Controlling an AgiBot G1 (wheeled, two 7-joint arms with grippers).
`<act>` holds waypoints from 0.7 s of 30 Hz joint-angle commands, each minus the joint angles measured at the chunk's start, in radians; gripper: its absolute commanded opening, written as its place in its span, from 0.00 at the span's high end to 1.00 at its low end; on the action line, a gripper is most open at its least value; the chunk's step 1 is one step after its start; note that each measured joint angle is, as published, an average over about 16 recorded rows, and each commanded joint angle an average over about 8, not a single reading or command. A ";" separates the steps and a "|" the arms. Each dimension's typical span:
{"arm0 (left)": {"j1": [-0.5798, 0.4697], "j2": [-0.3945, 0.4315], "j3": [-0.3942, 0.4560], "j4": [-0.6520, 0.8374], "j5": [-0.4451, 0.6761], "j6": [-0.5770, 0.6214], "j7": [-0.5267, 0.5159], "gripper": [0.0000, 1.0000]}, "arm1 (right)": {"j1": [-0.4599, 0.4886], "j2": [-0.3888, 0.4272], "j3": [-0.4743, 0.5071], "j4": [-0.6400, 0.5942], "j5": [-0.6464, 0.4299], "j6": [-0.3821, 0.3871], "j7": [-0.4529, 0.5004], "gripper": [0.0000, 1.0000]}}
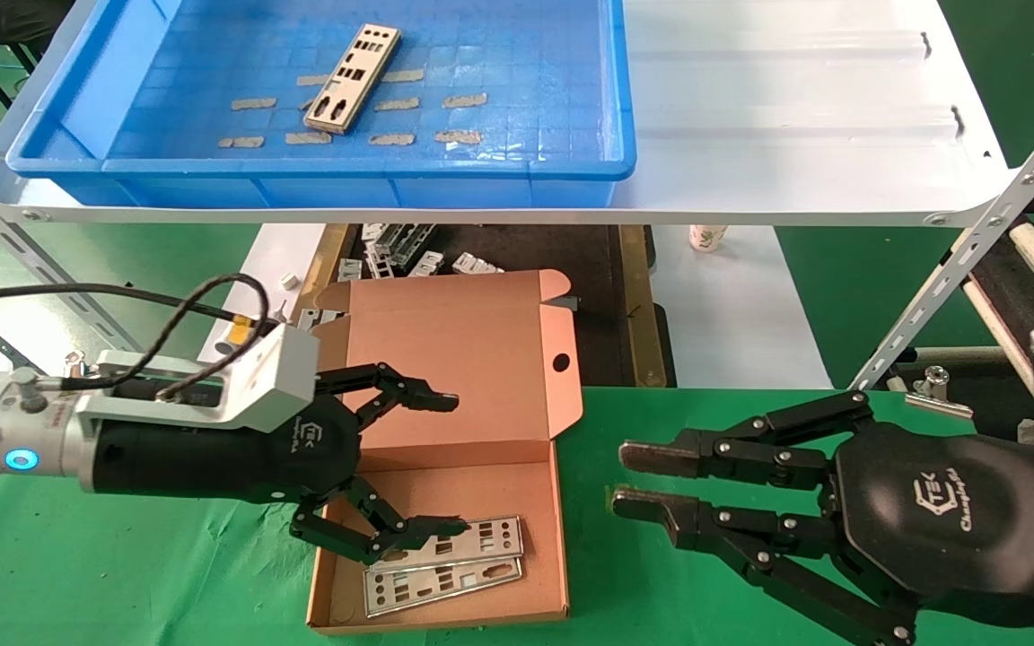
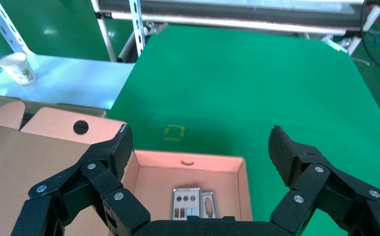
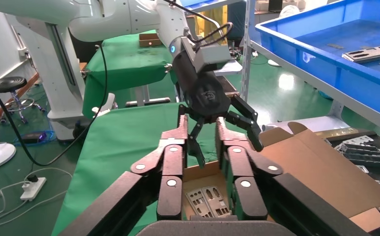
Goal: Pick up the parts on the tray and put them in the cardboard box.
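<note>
One silver punched part point(image 1: 351, 79) lies slantwise on the floor of the blue tray point(image 1: 346, 166) on the upper shelf. Below it the cardboard box point(image 1: 560, 529) stands with its lid folded back, and two more parts point(image 1: 445, 563) lie side by side in its bottom. My left gripper point(image 1: 450, 462) hangs open over the box with nothing between its fingers; its wrist view looks down on those parts point(image 2: 192, 202) past the wide-spread left gripper point(image 2: 201, 140). My right gripper point(image 1: 626, 480) hovers over the green cloth to the right of the box, fingers narrowly apart and empty.
The white shelf board point(image 1: 795, 117) carries the tray and overhangs the far side of the box. Small grey-white brackets point(image 1: 409, 247) lie on a black mat behind the box. A paper cup point(image 1: 705, 236) stands behind it. A slanted perforated strut point(image 1: 966, 260) rises at the right.
</note>
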 commanded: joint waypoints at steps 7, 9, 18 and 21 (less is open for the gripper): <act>0.068 -0.049 -0.061 -0.098 -0.071 -0.011 -0.045 0.00 | 0.000 0.000 0.000 0.000 0.000 0.000 0.000 0.00; 0.086 -0.061 -0.076 -0.123 -0.089 -0.014 -0.057 0.00 | 0.000 0.000 0.000 0.000 0.000 0.000 0.000 0.00; 0.162 -0.116 -0.145 -0.233 -0.169 -0.027 -0.108 0.00 | 0.000 0.000 0.000 0.000 0.000 0.000 0.000 0.00; 0.188 -0.135 -0.168 -0.270 -0.196 -0.032 -0.125 0.00 | 0.000 0.000 0.000 0.000 0.000 0.000 0.000 0.00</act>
